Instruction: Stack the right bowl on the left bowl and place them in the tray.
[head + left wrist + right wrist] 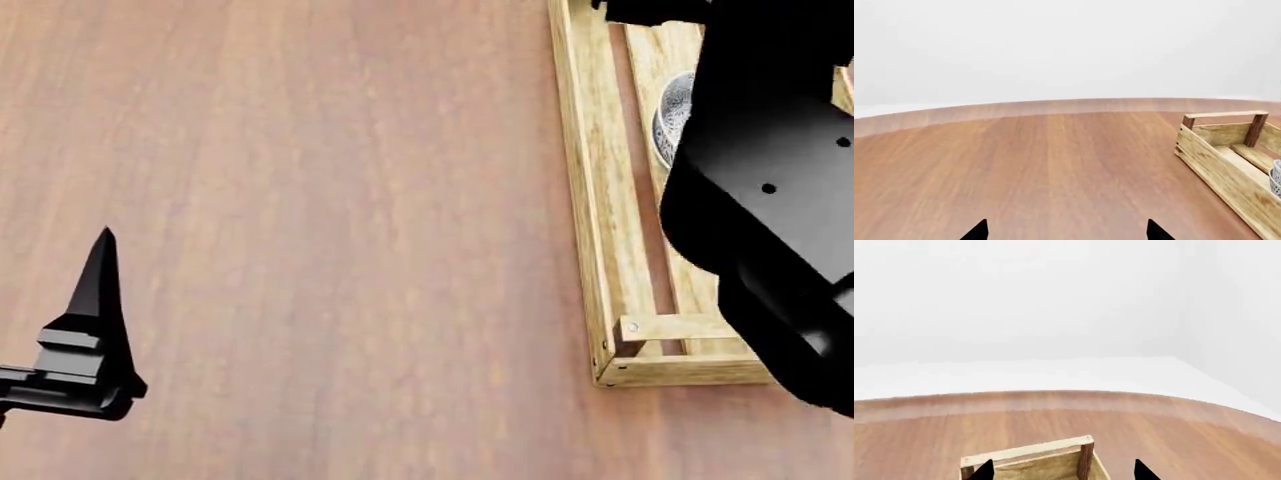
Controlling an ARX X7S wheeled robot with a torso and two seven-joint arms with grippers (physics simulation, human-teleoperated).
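Observation:
The tray [589, 200] of pale wood lies on the right of the table. Inside it, part of a grey-white patterned bowl [671, 112] shows beside my right arm; I cannot tell if it is one bowl or two stacked. A sliver of the bowl [1275, 181] also shows in the tray [1217, 160] in the left wrist view. My left gripper [1067, 232] is open and empty over bare table, left of the tray; it shows low left in the head view [96, 300]. My right gripper [1063, 472] is open and empty above the tray's end wall [1029, 452].
My right arm [781, 190] hangs over the tray and hides much of its inside. The brown wooden table [307, 200] ends in a curved far edge [1054, 106], with a white floor and walls beyond.

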